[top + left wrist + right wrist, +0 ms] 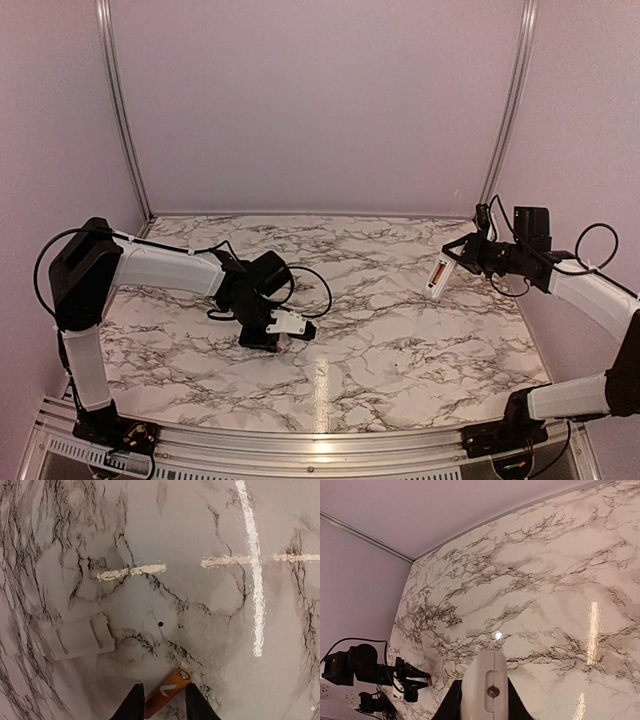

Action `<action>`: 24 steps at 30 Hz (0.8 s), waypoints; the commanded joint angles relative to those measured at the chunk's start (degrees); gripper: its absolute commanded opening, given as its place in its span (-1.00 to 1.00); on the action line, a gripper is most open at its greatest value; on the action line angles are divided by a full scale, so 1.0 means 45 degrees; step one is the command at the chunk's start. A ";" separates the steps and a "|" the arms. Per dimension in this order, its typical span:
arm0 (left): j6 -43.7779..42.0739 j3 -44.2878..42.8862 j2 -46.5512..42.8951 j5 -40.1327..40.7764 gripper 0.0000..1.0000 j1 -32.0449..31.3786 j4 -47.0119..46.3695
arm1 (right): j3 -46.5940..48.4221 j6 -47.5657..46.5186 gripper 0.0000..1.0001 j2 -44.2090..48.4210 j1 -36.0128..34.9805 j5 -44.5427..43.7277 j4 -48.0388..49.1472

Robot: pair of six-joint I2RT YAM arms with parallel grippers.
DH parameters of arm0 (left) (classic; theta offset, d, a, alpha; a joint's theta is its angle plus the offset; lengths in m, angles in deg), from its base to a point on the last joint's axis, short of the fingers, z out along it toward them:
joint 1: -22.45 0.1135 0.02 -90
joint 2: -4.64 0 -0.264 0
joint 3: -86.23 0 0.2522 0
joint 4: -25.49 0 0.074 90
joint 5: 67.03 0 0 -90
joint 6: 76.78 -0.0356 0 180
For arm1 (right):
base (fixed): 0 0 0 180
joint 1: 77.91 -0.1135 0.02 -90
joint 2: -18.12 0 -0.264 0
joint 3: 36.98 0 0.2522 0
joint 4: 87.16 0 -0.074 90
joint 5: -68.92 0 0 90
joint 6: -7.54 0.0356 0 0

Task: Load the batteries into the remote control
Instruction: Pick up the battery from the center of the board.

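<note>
The jaws of the left gripper (164, 700) flank the battery (167, 692), which lies slantwise between them near the battery cover (77, 637). I cannot tell whether they pinch it. The right gripper (481, 705) is clamped on the remote control (487, 680), held off the table well apart from the cover.

Pads meeting a slanted cylinder could squirt it out or roll it toward the cover, and a crooked hold would likely jam at the recess. The glossy marble-patterned tabletop (400, 340) probably offers little friction. Plain pale walls (320, 100) and aluminium posts (122, 110) close it in.
</note>
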 commanded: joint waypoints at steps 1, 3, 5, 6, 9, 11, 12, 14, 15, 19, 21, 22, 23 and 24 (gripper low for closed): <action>0.0643 -0.0535 0.0712 -0.0308 -0.51 0.0076 0.1011 | -0.0055 0.0236 -1.00 0.0209 -0.0107 0.0379 0.0712; 0.1293 -0.0779 0.0845 -0.0400 -0.64 0.0071 0.1433 | -0.0072 0.0256 -1.00 0.0187 -0.0172 0.0385 0.0803; 0.1967 -0.0917 0.0818 -0.0743 -0.74 0.0060 0.1721 | -0.0081 0.0239 -1.00 0.0112 -0.0206 0.0395 0.0895; 0.2214 -0.0853 0.0769 -0.0852 -0.79 0.0033 0.1793 | -0.0072 0.0230 -1.00 0.0081 -0.0245 0.0421 0.0926; 0.3872 -0.0896 0.0744 -0.0853 -0.99 -0.0107 0.1824 | -0.0042 0.0259 -1.00 -0.0060 -0.0460 0.0572 0.1168; 0.4875 -0.1045 0.0914 -0.1043 -1.00 -0.0162 0.2076 | -0.0032 0.0265 -1.00 -0.0132 -0.0692 0.0563 0.1346; 0.5265 -0.1005 0.0976 -0.0963 -1.00 -0.0244 0.2113 | -0.0005 0.0216 -1.00 -0.0172 -0.0804 0.0589 0.1430; 0.5860 -0.0763 0.1067 -0.0457 -1.00 -0.0524 0.2117 | 0.0071 0.0130 -1.00 -0.0277 -0.0984 0.0609 0.1439; 0.6077 -0.0577 0.1088 -0.0233 -0.99 -0.0678 0.2103 | 0.0111 0.0082 -1.00 -0.0302 -0.1055 0.0651 0.1480; 0.6790 0.0016 0.1015 0.0375 -0.74 -0.0991 0.1828 | 0.0178 0.0054 -1.00 -0.0432 -0.1177 0.0951 0.1618; 0.6958 0.0380 0.0781 0.0368 -0.49 -0.0998 0.1573 | 0.0190 0.0044 -1.00 -0.0489 -0.1213 0.1121 0.1666; 0.6996 0.0559 0.0620 0.0346 -0.43 -0.1000 0.1430 | 0.0201 0.0049 -1.00 -0.0499 -0.1233 0.1205 0.1696; 0.7039 0.0745 0.0444 0.0422 -0.39 -0.0998 0.1290 | 0.0171 0.0016 -1.00 -0.0491 -0.1250 0.1341 0.1785; 0.7052 0.0898 0.0282 0.0436 -0.36 -0.0998 0.1150 | 0.0118 -0.0008 -1.00 -0.0468 -0.1279 0.1509 0.1943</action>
